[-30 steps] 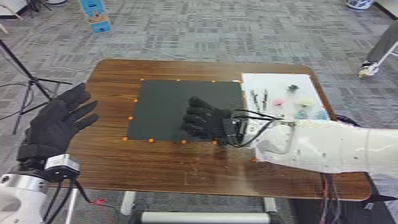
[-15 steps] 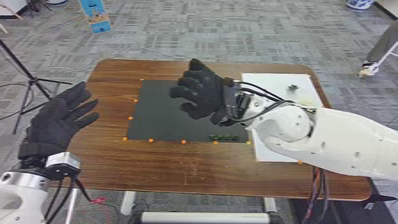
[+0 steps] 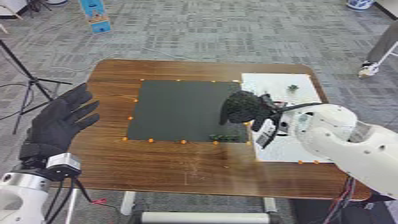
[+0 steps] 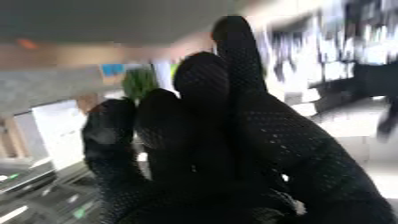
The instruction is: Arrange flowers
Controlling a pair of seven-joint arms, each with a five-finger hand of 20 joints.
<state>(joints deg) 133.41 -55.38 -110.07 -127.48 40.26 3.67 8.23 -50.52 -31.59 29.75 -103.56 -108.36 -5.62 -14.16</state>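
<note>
In the head view, my right hand (image 3: 242, 107) is over the right edge of the black mat (image 3: 178, 107), beside the white board (image 3: 277, 80). A small dark green sprig (image 3: 224, 137) lies near the mat's near right corner, apart from the hand. Another green piece (image 3: 293, 88) rests on the far part of the board; my right arm covers some of the board. To the left of the table is my left hand (image 3: 58, 120), open. In the right wrist view, my right hand (image 4: 200, 130) has its fingers partly curled, with a green thing (image 4: 139, 82) partly behind them.
Small orange markers (image 3: 151, 140) line the mat's edges on the brown table (image 3: 169, 167). A black tripod (image 3: 34, 80) stands on the floor to the left. A person's leg shows beyond the table on the right.
My right hand first moved away from the near part of the mat, uncovering the green sprig, then shifted right toward the white board and turned. My left hand has stayed still.
</note>
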